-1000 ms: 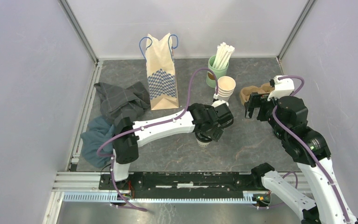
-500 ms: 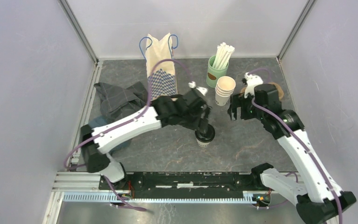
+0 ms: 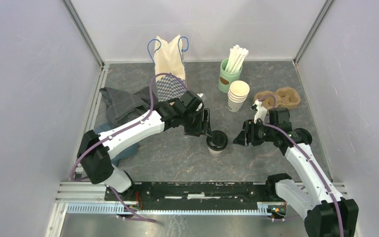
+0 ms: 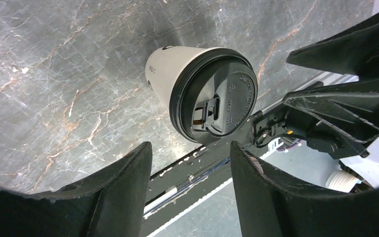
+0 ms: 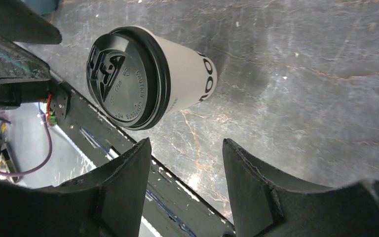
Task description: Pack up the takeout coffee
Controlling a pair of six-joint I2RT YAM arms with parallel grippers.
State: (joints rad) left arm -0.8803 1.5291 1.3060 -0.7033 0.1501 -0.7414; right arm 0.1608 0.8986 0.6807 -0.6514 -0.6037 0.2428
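One takeout coffee (image 3: 217,142), a white paper cup with black print and a black lid, stands upright on the dark marble table. My left gripper (image 3: 207,129) hovers just behind and left of it, open, with nothing between its fingers. My right gripper (image 3: 240,138) is a short way to the cup's right, also open and empty. The left wrist view shows the cup (image 4: 177,74) ahead of the open left gripper (image 4: 191,148). In the right wrist view the cup (image 5: 187,74) sits ahead and left of the open right gripper (image 5: 186,143).
A paper bag (image 3: 170,74) with blue handles stands at the back. A green cup of white straws (image 3: 228,75), a stack of lidless white cups (image 3: 238,96) and a brown pulp carrier (image 3: 279,98) are at the back right. Crumpled grey cloth (image 3: 126,106) lies left.
The left gripper has drawn back from over the cup to its rear left. The right gripper has come down from the carrier toward the cup's right side. Both jaws have narrowed.
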